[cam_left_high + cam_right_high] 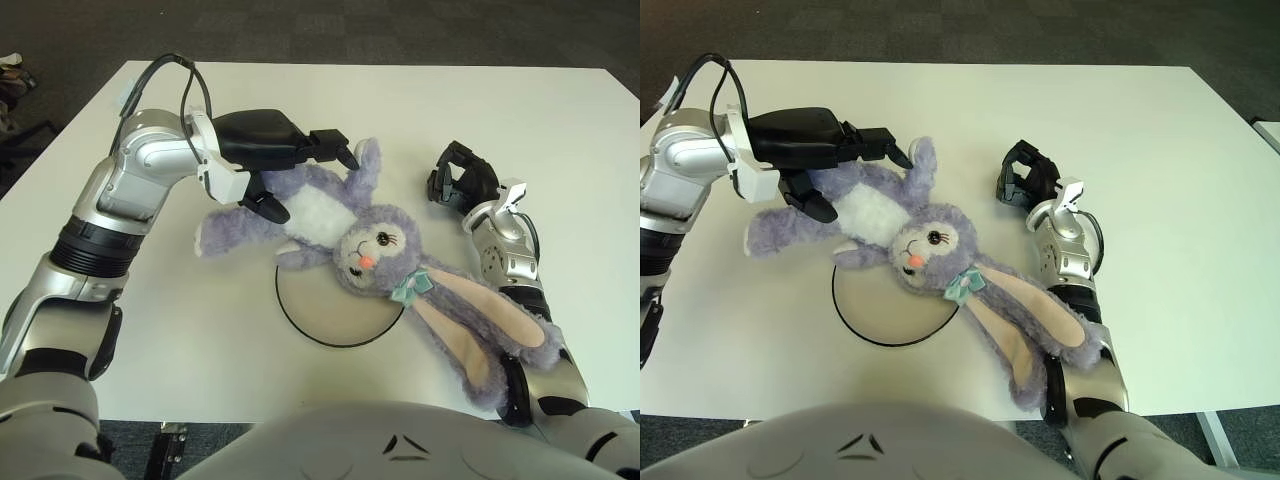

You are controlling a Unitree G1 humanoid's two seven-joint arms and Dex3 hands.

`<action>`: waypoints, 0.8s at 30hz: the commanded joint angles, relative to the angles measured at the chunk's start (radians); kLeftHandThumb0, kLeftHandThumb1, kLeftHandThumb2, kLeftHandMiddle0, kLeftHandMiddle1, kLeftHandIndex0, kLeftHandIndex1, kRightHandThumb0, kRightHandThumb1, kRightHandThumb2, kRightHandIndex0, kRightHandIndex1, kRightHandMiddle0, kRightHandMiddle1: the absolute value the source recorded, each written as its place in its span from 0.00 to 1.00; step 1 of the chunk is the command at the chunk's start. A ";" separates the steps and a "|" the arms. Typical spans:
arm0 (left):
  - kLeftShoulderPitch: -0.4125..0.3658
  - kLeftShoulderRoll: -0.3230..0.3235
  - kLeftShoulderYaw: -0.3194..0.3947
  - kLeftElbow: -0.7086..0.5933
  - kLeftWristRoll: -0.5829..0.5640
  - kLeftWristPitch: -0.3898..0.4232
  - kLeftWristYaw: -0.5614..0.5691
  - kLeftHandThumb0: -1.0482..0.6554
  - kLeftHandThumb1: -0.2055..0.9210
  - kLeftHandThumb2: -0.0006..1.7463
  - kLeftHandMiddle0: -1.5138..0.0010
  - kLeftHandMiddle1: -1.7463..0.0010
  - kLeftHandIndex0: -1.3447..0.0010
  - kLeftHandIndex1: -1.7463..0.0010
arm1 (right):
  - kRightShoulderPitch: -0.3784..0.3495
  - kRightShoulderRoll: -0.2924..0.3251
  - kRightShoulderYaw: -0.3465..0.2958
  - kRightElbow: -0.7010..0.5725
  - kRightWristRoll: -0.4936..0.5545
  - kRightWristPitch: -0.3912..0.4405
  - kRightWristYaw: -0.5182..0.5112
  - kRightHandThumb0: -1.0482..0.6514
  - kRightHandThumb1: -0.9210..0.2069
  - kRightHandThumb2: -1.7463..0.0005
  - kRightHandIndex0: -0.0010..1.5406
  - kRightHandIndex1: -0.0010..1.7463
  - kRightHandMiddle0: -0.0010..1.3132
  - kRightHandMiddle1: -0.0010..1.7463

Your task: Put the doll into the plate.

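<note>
Nearest the robot, one long ear of the purple rabbit doll [372,243] lies over the forearm of the right arm, reaching toward the near edge of the white table [560,130]. Just beyond, the round plate [335,305] with its dark rim sits on the table in front of the robot. The doll's head lies over the plate's far right rim, while its body stretches away to the left, beyond the plate, on the table. A pale green bow sits at the base of its ears.

Farther back, the left hand [290,160] is on the doll's body, its fingers [270,205] clamped around the torso near the white belly. To the right of the doll, the right hand [1025,180] shows its fingers curled together, holding nothing, just beside the doll's head.
</note>
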 commanded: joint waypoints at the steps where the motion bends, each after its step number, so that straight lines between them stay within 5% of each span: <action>1: 0.005 0.001 0.004 -0.015 -0.001 0.008 -0.001 0.89 0.40 0.80 0.56 0.00 1.00 0.58 | 0.063 0.015 0.010 0.070 -0.011 0.092 -0.011 0.31 0.61 0.19 0.74 1.00 0.52 1.00; 19: 0.028 0.008 0.027 -0.051 -0.039 0.063 -0.005 0.90 0.43 0.78 0.58 0.00 1.00 0.62 | 0.054 0.012 0.008 0.096 -0.012 0.077 -0.004 0.32 0.59 0.20 0.74 1.00 0.51 1.00; 24: 0.062 0.033 0.052 -0.050 0.043 -0.017 0.048 0.89 0.44 0.77 0.59 0.00 1.00 0.59 | 0.055 0.012 0.009 0.097 -0.012 0.069 0.000 0.32 0.59 0.21 0.73 1.00 0.50 1.00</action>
